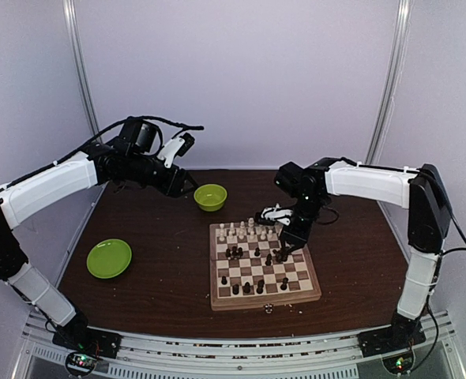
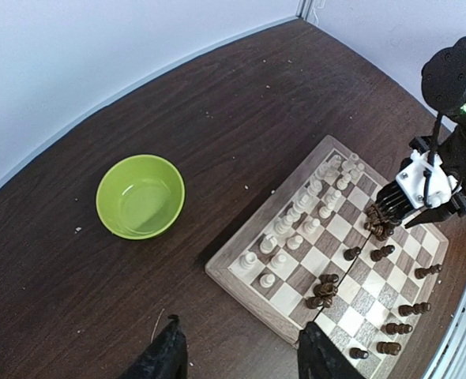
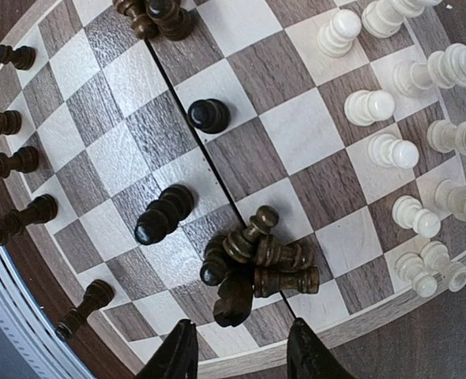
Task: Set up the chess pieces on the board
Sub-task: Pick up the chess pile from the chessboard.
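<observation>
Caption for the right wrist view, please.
Open right gripper at a heap of toppled dark chess pieces near the edge of the board, white pieces standing in rows beyond.

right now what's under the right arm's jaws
A heap of dark chess pieces lying toppled on the board near its edge. The squares beneath the heap, and any piece buried in it, are covered.

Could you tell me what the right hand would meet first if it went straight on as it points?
The right hand would probably meet the heap of toppled dark pieces on the board, though depth is unclear.
</observation>
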Tool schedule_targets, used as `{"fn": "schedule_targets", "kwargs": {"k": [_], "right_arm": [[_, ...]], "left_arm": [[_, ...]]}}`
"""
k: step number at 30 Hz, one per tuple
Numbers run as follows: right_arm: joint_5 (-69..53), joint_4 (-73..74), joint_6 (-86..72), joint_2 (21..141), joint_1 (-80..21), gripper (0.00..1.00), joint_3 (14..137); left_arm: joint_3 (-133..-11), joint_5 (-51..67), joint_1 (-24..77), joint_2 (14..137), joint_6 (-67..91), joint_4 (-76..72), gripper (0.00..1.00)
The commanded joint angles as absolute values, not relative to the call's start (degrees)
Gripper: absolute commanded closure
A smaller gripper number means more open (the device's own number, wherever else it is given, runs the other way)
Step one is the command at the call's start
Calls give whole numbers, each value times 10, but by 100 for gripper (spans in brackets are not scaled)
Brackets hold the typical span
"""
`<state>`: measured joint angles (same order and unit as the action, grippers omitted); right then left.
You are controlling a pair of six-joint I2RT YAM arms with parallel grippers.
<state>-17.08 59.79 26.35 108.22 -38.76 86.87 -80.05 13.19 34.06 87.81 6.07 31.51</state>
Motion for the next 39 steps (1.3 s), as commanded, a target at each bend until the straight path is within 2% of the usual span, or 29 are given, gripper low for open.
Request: {"fn": "schedule_targets", "kwargs": {"k": [1, 12, 18, 22, 28, 39], "right_arm": [[-170, 593, 251, 1090, -389, 61, 874], [-178, 599, 250, 1118, -389, 70, 881], [-185, 608, 257, 1106, -389, 87, 868], [-185, 610, 261, 1082, -389, 94, 850], [-185, 611, 269, 1044, -389, 97, 816], [-200, 615, 276, 1015, -389, 98, 803]], "left_arm": [[-817, 144, 339, 880, 54, 309, 51], [-817, 145, 339, 883, 54, 311, 51], [-818, 150, 339, 888, 54, 312, 51], [-819, 153, 339, 891, 56, 312, 51], [-819, 156, 339, 894, 56, 312, 51], [-820, 160, 339, 901, 58, 312, 50]]}}
